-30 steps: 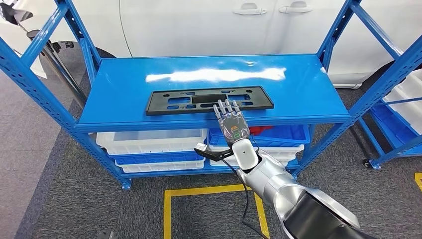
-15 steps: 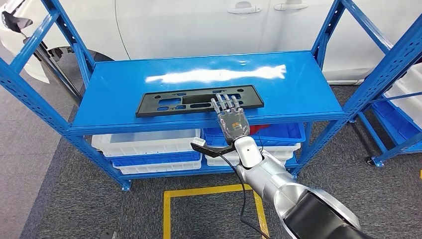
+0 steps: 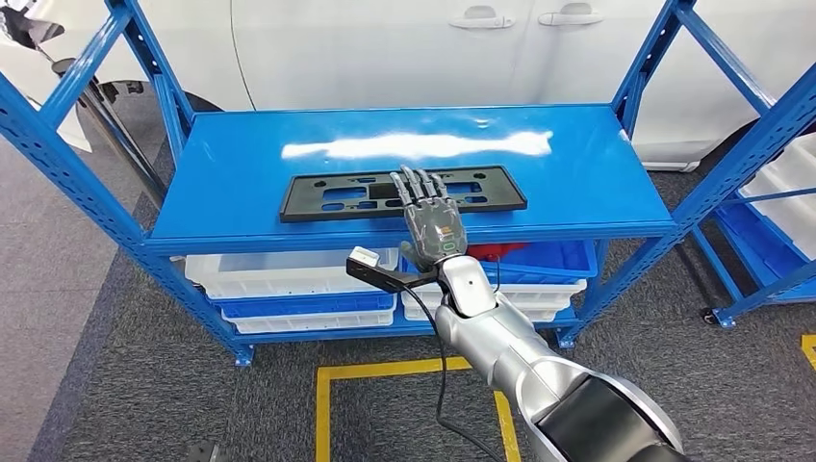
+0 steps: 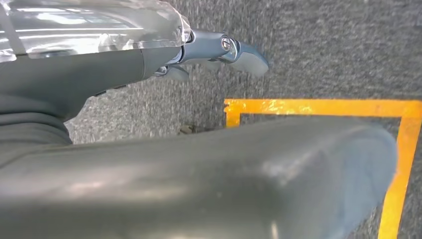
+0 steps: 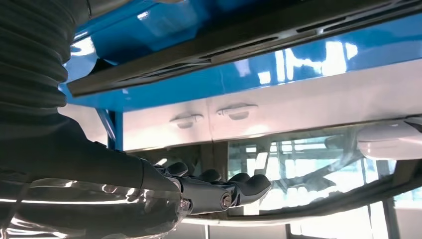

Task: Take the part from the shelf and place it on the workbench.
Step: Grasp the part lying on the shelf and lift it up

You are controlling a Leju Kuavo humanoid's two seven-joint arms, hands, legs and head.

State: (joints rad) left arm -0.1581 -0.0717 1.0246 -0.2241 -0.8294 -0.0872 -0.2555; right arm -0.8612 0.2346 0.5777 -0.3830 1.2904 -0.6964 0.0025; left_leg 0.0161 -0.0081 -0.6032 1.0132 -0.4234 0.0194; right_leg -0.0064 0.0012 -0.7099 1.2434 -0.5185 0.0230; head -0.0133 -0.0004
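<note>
The right robot hand reaches forward over the front edge of the blue shelf, palm down, its fingers spread and extended flat over the middle of the black part; whether they press on it cannot be told, and nothing is pinched. The part, a long flat plate with cut-outs, lies across the shelf top near its front edge, running from 9 to 3 o'clock of the hand. The left robot hand hangs over grey carpet with a yellow floor line, its fingers loosely curved and holding nothing. Under the shelf top sit white and blue bins. At 12 o'clock, behind the shelf, stands a white car.
</note>
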